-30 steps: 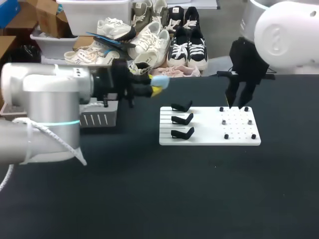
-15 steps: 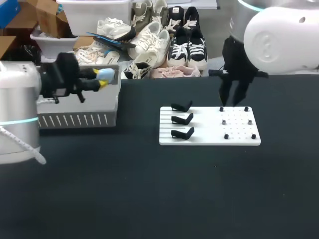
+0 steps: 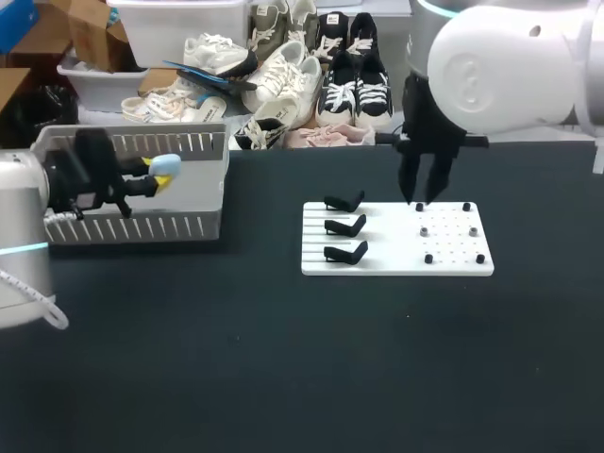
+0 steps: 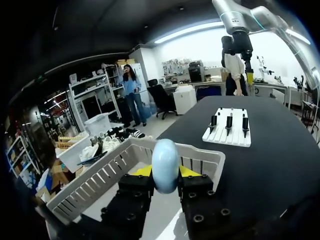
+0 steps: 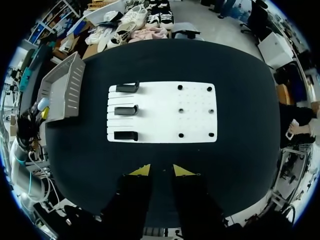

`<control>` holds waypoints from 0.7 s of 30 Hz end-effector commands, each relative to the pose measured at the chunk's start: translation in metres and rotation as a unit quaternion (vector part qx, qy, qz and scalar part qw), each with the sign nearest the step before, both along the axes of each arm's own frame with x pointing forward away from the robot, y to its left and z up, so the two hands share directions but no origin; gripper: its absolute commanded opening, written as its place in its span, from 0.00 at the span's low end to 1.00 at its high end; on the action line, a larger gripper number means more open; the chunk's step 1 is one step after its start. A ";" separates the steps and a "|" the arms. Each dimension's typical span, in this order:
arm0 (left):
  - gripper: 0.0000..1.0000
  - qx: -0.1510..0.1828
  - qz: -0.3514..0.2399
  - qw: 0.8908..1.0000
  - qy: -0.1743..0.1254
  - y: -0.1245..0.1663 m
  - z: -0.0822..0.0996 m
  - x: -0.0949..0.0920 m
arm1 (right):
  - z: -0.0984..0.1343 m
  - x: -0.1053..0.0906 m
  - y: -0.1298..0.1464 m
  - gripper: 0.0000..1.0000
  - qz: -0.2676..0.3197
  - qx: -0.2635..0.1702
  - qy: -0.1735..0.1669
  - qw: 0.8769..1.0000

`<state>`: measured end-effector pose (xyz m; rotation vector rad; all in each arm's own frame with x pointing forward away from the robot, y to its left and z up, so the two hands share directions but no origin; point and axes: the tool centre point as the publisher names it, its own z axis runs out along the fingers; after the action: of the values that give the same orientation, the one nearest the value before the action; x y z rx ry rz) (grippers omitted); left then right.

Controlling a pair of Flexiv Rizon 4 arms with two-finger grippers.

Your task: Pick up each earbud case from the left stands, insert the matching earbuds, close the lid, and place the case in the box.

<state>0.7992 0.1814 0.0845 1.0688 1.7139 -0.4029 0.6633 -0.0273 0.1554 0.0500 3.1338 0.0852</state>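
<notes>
Placing step. Our left claw (image 4: 165,171) grips the pale blue earbud case (image 4: 165,161) over the grey box (image 3: 189,226). Next, we judge: lower within the walls, then let go. Our right claw (image 5: 160,170) hangs released and empty above the white board (image 3: 453,262); stands (image 3: 345,226) bare.

Box (image 3: 175,229) left of board (image 3: 396,242) — stands (image 3: 345,226) on its left half.

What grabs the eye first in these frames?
The pale blue earbud case, clamped in the left jaws over the white slatted box at the table's left. Then the white board with three empty black stands, the right jaws hanging open above it.
</notes>
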 end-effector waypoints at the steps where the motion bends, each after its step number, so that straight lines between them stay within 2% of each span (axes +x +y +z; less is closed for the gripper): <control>1: 0.00 0.018 -0.025 0.999 0.042 -0.006 -0.012 0.027 | -0.001 -0.001 0.006 0.22 -0.004 -0.003 0.003 1.000; 3: 0.00 0.028 -0.026 0.997 0.060 -0.006 -0.020 0.031 | -0.002 -0.002 0.007 0.22 -0.006 -0.002 0.005 1.000; 8: 0.00 0.021 -0.028 0.998 0.057 -0.005 -0.021 0.035 | -0.004 -0.003 0.010 0.22 -0.007 -0.001 0.007 1.000; 9: 0.07 0.022 -0.030 0.998 0.058 -0.005 -0.021 0.035 | -0.005 -0.004 0.010 0.22 -0.008 -0.001 0.008 1.000; 10: 0.41 0.022 -0.032 0.998 0.059 -0.005 -0.021 0.035 | -0.005 -0.004 0.010 0.22 -0.008 -0.001 0.008 1.000; 11: 0.87 0.022 -0.032 0.997 0.062 -0.005 -0.020 0.035 | -0.005 -0.004 0.010 0.22 -0.008 0.000 0.008 1.000; 12: 1.00 0.022 -0.034 0.997 0.063 -0.005 -0.020 0.035 | -0.005 -0.004 0.010 0.22 -0.008 0.001 0.008 1.000; 17: 1.00 0.020 -0.034 0.997 0.063 -0.001 -0.021 0.030 | -0.007 -0.004 0.011 0.22 -0.005 0.003 0.008 1.000; 21: 1.00 0.013 -0.043 0.998 0.042 -0.008 -0.007 0.020 | -0.003 -0.001 0.008 0.23 -0.002 0.005 -0.003 1.000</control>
<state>0.8254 0.1700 0.0680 1.1333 1.7623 -0.4519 0.6641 -0.0165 0.1507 0.0552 3.1398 0.0983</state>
